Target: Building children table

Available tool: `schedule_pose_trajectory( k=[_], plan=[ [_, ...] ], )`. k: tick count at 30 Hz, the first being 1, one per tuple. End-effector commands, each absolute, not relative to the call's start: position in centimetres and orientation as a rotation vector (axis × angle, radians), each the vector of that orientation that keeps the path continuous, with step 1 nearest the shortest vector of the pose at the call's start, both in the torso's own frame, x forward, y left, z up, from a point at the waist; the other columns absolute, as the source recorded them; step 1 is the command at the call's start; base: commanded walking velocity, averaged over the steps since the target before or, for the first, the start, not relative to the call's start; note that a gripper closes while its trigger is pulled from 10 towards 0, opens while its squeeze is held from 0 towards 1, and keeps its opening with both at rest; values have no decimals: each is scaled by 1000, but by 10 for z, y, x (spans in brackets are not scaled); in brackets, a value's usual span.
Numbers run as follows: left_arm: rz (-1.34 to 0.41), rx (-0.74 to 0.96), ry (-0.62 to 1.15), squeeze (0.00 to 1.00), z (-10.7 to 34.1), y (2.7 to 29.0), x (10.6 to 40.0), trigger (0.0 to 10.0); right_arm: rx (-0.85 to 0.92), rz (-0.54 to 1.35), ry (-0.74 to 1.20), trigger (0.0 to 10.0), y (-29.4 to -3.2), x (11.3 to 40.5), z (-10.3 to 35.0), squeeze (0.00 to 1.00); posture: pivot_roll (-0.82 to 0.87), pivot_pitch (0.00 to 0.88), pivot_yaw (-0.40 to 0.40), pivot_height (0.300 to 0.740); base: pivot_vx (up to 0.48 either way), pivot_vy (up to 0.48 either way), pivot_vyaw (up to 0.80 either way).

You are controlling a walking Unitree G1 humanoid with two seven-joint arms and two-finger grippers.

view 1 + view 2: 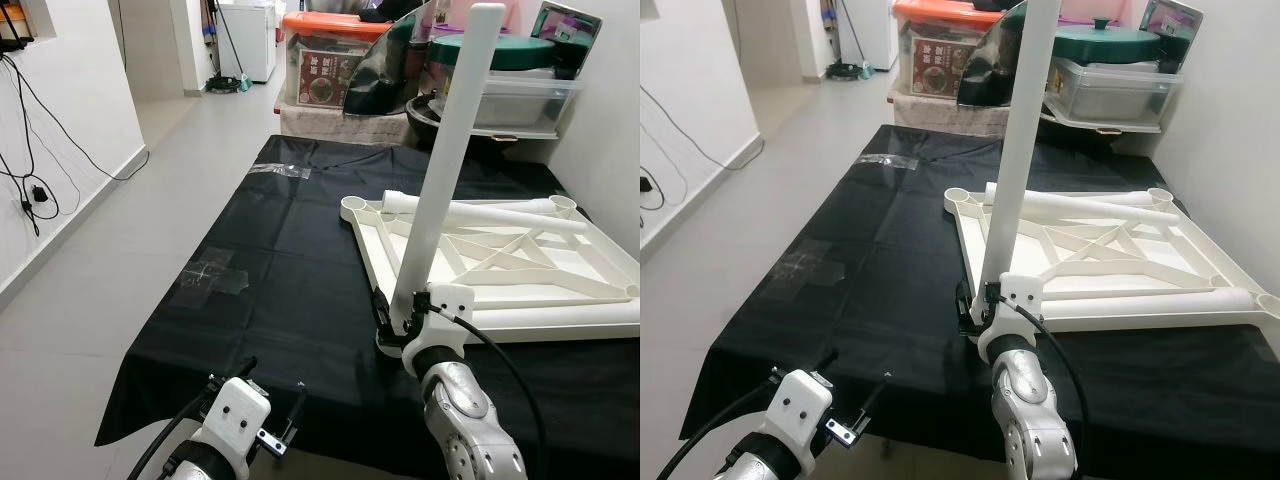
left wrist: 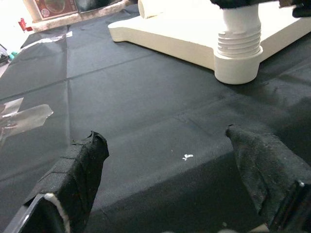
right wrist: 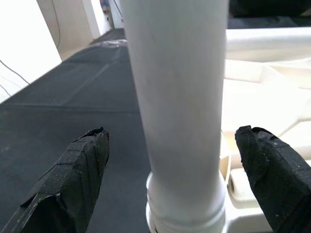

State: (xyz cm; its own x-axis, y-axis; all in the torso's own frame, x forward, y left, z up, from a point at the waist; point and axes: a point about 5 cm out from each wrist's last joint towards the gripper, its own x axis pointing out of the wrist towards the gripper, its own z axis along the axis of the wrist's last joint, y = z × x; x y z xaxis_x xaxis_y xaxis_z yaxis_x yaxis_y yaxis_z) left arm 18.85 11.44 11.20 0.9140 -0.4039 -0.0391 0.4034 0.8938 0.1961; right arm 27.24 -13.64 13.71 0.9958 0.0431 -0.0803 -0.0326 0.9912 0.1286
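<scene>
The white children's table top [image 1: 520, 265] lies upside down on a black cloth [image 1: 270, 270]. One white leg [image 1: 450, 160] stands upright in the near left corner socket [image 2: 238, 63], its threaded end showing. My right gripper [image 1: 400, 315] is at the base of this leg, open, with a black finger [image 3: 73, 174] on each side and gaps to the leg [image 3: 177, 97]. Three more white legs [image 1: 480, 213] lie across the table top. My left gripper [image 1: 272, 405] hovers open and empty over the cloth's front edge, left of the socket.
Clear tape patches [image 1: 210, 275] stick to the cloth at left. Storage boxes and pots [image 1: 330, 60] crowd the far end. Grey floor [image 1: 100, 250] runs along the left, with cables [image 1: 30, 190] on the white wall. A wall stands close on the right.
</scene>
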Motion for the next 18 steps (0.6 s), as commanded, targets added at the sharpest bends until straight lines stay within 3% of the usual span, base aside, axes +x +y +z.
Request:
schedule_pose_trajectory(
  k=[1, 18],
  plan=[
    [-429, 208, 6, 0, 109, 115, 188, 10000, 126, 37, 89, 10000, -139, 270, 137, 0, 95, 26, -62, 740, 0, 0, 0],
    [-430, 208, 7, 0, 108, 117, 190, 10000, 77, 44, 134, 10000, -159, 243, 133, 0, 79, 25, -51, 740, 0, 0, 0]
  ],
)
